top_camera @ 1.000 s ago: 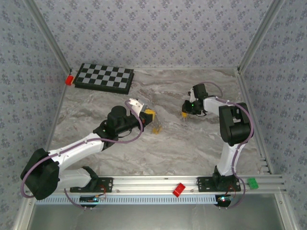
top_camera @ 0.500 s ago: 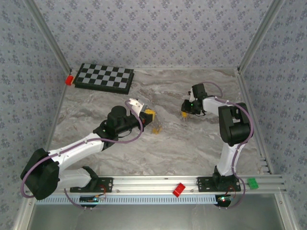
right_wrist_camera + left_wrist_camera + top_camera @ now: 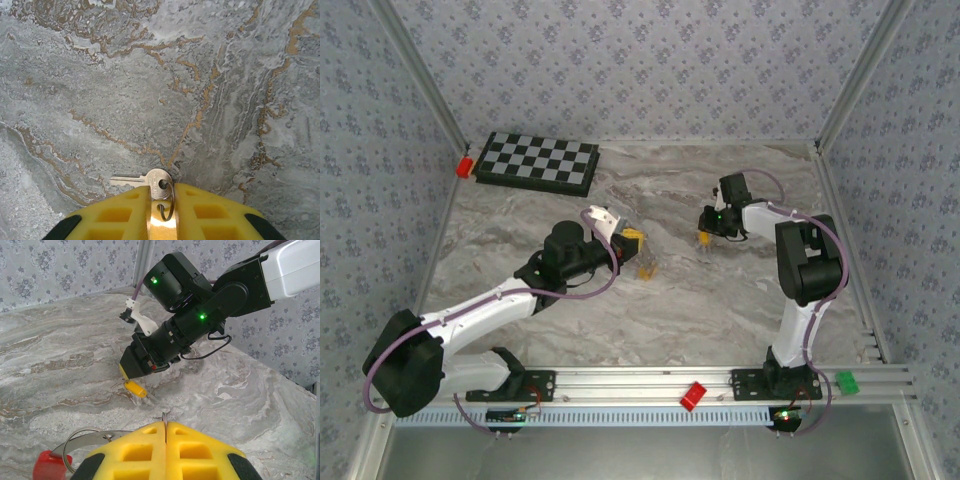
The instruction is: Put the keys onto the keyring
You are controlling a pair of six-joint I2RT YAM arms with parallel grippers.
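Right of centre, our right gripper (image 3: 703, 235) has barely shifted, fingers pinching a key (image 3: 154, 177); the left gripper (image 3: 165, 429), pads pressed on the keyring (image 3: 50, 465), sits well apart, so threading hasn't begun.

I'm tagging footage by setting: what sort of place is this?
Likely a robotics lab test cell: a marble-patterned grey tabletop enclosed by floral-patterned wall panels, with a black-and-white checkerboard and an aluminium mounting rail.

Checkerboard (image 3: 537, 162) far-left on marble table (image 3: 620, 320); red block (image 3: 693, 394) on front rail (image 3: 640, 379).
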